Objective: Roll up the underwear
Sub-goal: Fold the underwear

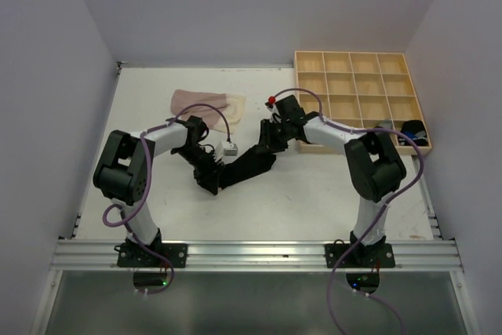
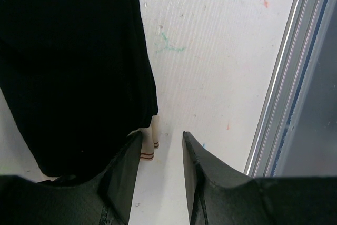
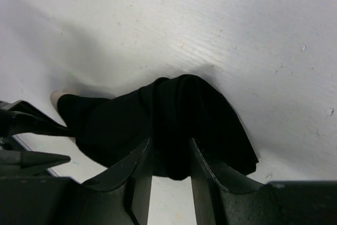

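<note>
With right fingers [image 3: 134,183] closing on the black underwear [image 3: 174,114] and left fingers [image 2: 202,177] released beside it, we should roll tightly and evenly.

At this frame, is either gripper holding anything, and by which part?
The right gripper holds nothing yet; it is closing on the black underwear at its bunched end. The left gripper holds nothing: bare table shows between its fingers, the cloth lying beside one.

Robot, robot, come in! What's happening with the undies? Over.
Left fingers apart, empty, beside black underwear. Right fingers closing on its bunched end. Nothing in the way; pale underwear lies farther back.
</note>
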### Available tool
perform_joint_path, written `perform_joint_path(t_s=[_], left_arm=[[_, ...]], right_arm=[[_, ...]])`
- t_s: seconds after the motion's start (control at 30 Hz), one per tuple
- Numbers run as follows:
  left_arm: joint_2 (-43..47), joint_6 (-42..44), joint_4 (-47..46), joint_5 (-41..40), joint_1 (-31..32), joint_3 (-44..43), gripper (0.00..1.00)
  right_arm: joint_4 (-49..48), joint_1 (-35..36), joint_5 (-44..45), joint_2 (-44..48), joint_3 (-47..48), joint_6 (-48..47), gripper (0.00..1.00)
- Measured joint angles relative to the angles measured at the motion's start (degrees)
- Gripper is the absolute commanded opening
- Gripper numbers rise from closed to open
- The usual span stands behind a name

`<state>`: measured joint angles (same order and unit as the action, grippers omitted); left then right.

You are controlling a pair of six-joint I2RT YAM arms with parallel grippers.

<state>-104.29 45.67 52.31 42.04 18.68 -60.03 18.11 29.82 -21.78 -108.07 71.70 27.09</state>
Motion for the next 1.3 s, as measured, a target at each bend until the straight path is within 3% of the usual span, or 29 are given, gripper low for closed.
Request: perform_joint_path(t_s=[0.13,0.27,0.6,1.3], left_arm=[[0.0,-0.02,0.02,-0.02,0.0,0.02,0.45],[0.0,-0.02,0.0,0.0,0.0,0.22,0.45],[0.42,-0.02,-0.42,0.0,0.0,0.81,0.45],[3.13,0.55,0.11,-1.18,0.22,1.88,0.48]], right_arm=[[0.09,0.0,-0.37,-1.7,-0.31,-0.11,0.21],[-0.17,0.0,-1.09,-1.6,-1.66,-0.57,0.0],[1.64,0.0,-0.61,3.04,-4.26,-2.54,0.0],[1.36,0.55,1.68,-0.74,-5.07,-5.68,0.0]])
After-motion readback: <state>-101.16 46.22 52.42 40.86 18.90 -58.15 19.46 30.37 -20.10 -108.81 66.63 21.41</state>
